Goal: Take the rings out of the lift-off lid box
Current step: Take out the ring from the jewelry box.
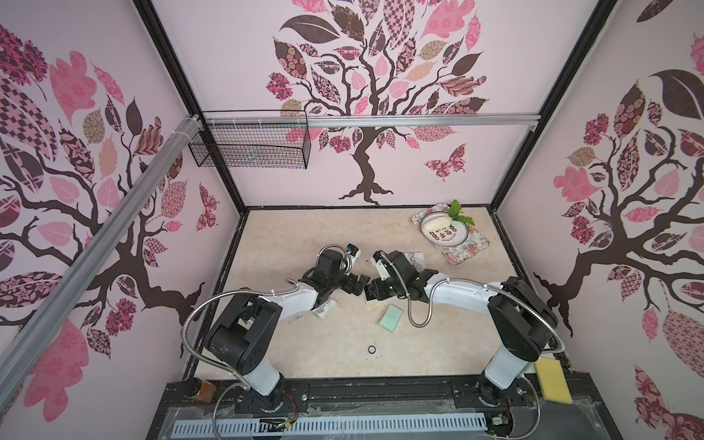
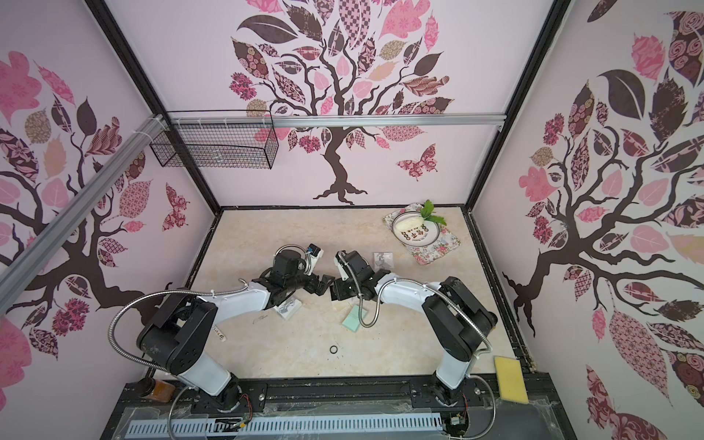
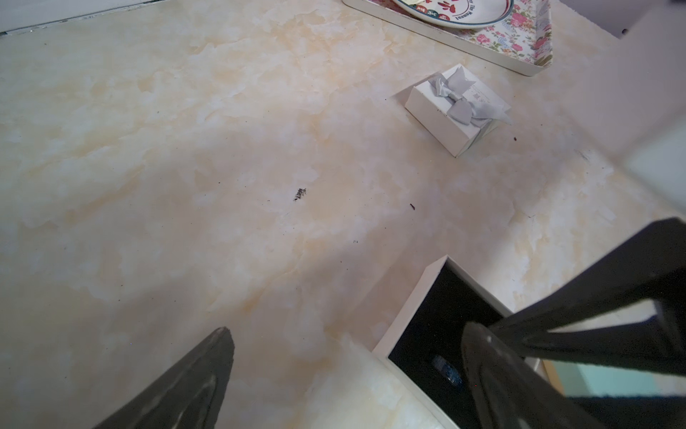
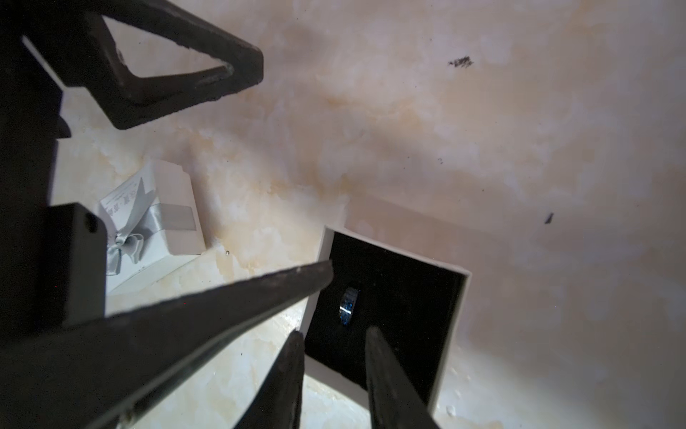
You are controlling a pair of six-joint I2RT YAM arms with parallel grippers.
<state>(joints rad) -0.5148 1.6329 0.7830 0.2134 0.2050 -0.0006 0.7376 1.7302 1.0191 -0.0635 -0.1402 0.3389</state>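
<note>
Table (image 1: 304, 343), in a top view: you see one black ring (image 1: 372, 349) loose, near side. Left wrist: left gripper (image 3: 347, 327) gapes wide by the lidless box (image 3: 410, 306). Right wrist: right gripper (image 4: 334, 330) narrowly parted, empty, above a dark ring (image 4: 349, 305) inside.

On my left wrist feed, the plate (image 3: 456, 18) carries black lettering along its rim. I can make out "The" and then a word that looks like "Moment!", with the start cut off. The card on the white bow box (image 3: 438, 111) bears faint print too small to read. The sticker (image 2: 220, 335) on the left arm is likewise illegible.
</note>
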